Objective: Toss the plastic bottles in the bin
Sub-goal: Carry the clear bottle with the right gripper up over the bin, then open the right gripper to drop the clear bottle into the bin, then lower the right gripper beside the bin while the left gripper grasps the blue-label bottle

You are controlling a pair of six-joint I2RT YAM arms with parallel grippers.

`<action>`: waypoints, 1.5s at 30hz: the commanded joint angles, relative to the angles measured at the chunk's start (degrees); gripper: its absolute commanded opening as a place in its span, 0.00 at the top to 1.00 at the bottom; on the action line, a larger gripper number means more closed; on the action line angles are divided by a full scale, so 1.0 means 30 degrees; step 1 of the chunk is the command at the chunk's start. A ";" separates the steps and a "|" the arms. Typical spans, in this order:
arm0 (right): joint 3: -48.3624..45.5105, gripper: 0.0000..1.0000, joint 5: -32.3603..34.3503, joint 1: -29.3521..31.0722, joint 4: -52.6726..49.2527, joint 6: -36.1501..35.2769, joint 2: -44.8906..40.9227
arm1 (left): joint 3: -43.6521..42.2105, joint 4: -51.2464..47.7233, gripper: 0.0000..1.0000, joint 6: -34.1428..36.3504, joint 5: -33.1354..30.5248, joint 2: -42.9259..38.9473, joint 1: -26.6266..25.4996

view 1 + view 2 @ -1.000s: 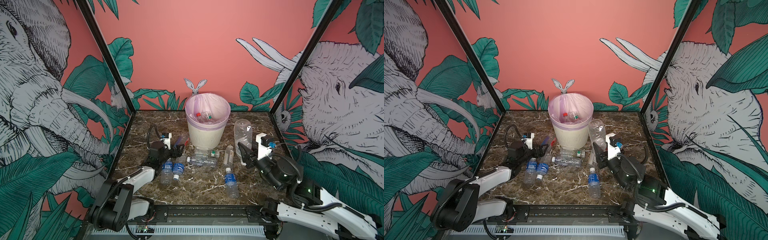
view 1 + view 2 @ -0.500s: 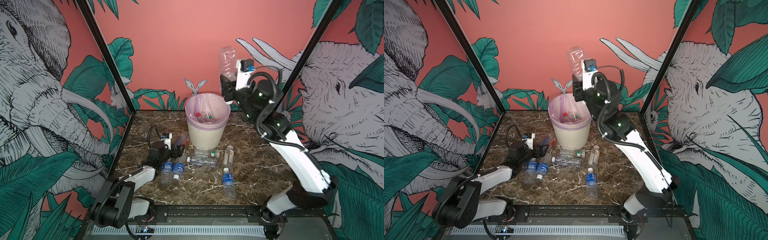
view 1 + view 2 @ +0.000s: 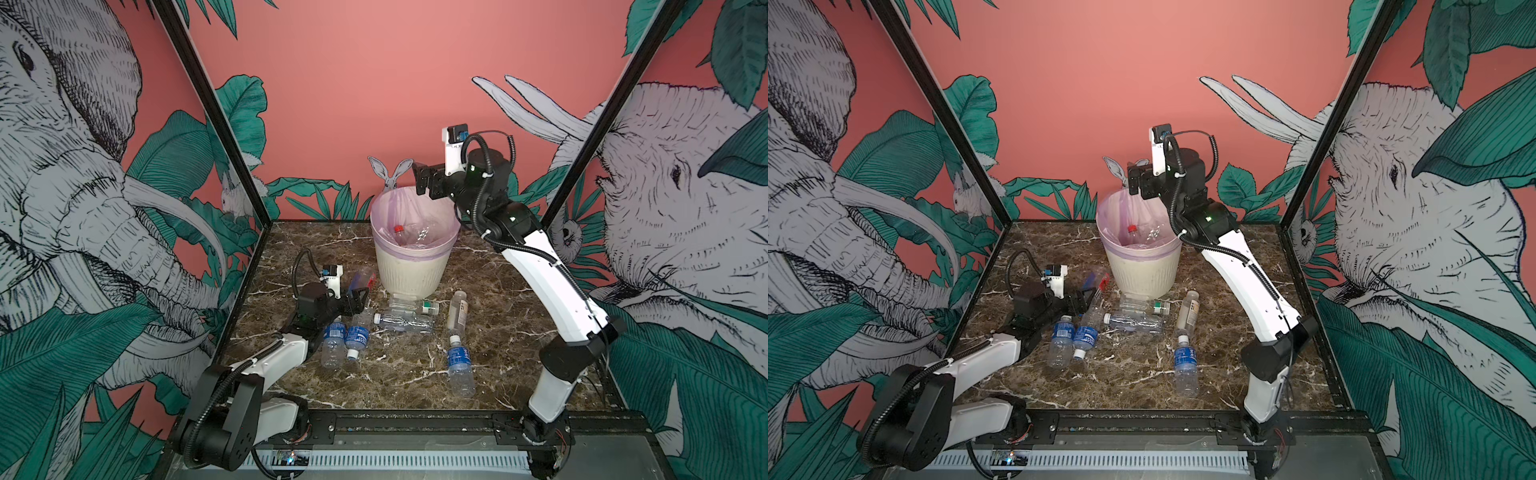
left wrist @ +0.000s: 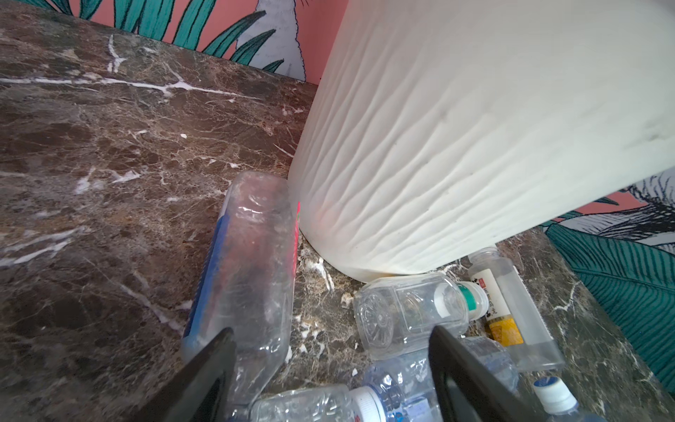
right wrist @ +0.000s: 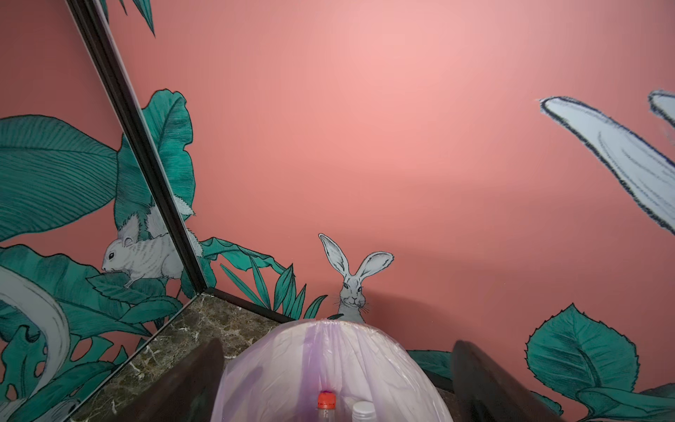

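Right gripper is hovering over the bin near the table's far edge, jaws spread wide and carrying nothing. Left gripper is resting part-open at a blue-labelled bottle, not clamping it. Plastic bottles are lying in front of the bin, and a red-capped bottle is lying inside it.

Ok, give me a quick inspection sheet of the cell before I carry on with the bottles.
Surface: brown marble table, no spills seen.
Job's things: bin upright at the back, lilac liner over its rim, a red-capped bottle among those inside; seven loose bottles lie on the table before it.
Clutter: nothing seen.
Grippers: left gripper low beside the bin, open, a blue-labelled bottle at one finger, not clamped; right gripper open and empty above the bin's rim.
Cables: black hoses loop off both arms, none seen caught.
Surroundings: pink jungle-print walls, black frame posts.
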 commanded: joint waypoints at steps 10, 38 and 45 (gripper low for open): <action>-1.1455 0.01 0.1800 -0.0032 0.2198 0.0824 -0.8715 | 0.0333 -0.1186 0.16 0.0931 -0.1716 -0.0692 -0.0026; -2.8526 0.01 0.4199 -0.0324 0.2557 0.2642 -1.6689 | 0.8192 -1.0745 0.16 0.4524 -0.3841 0.4139 -0.1121; -2.9414 0.01 0.3735 -0.0541 0.3719 0.2886 -1.6266 | 0.9876 -1.2278 0.16 0.5162 -0.4519 0.5866 -0.1701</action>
